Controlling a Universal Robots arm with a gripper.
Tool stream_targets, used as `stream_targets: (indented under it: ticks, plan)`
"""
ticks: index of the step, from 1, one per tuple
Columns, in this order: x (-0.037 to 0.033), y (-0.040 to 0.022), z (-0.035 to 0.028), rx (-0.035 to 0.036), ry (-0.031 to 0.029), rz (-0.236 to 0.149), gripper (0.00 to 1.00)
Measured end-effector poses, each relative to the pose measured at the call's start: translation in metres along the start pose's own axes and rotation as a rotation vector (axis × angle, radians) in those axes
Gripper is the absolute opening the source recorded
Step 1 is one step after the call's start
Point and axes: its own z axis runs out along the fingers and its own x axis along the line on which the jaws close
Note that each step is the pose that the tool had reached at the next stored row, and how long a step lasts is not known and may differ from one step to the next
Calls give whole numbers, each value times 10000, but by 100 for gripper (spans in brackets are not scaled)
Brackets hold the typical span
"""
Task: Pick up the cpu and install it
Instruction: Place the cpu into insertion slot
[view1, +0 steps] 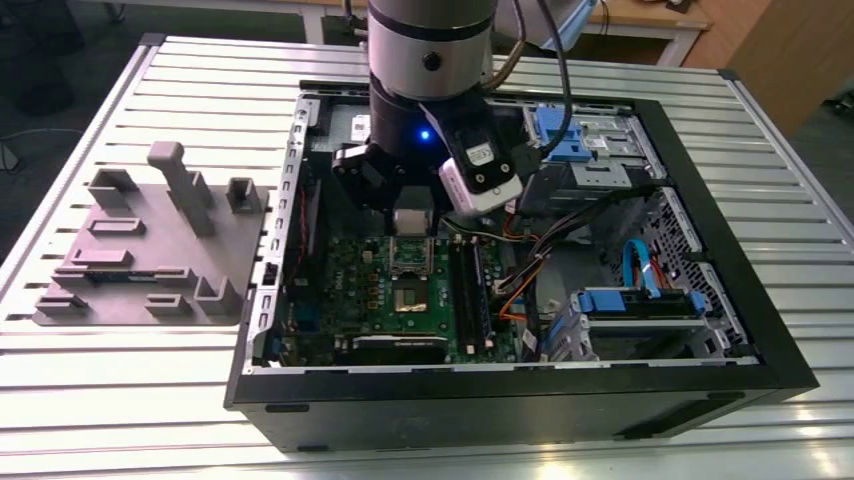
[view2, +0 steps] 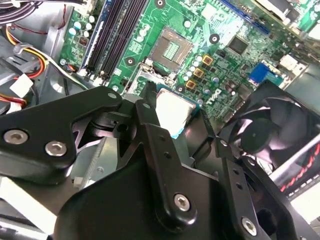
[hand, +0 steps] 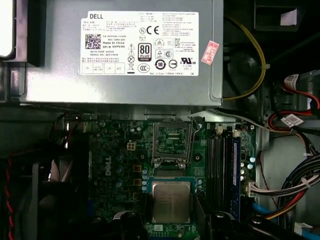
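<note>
The cpu, a small silvery square chip, hangs between the black fingers of my gripper, which is shut on it. In the exterior view the gripper holds the cpu just above the green motherboard inside the open computer case. The open, empty socket lies on the board a short way beyond the chip, also seen as the socket and the socket. The chip is level, with its metal top facing both wrist cameras.
A tall grey metal box with a white label stands beside the socket. Long black memory sticks and bundled cables lie on one side, a black fan on another. A grey fixture plate sits at the exterior view's left.
</note>
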Motion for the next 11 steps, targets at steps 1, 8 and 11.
stream_targets:
  ticks: [1, 8, 11]
  plan:
    - [0, -4, 15, -2, -1, -1, 47]
    - [-2, -88, 58, -3, -2, 24, 47]
    - [-6, -92, 110, -1, -1, 31, 47]
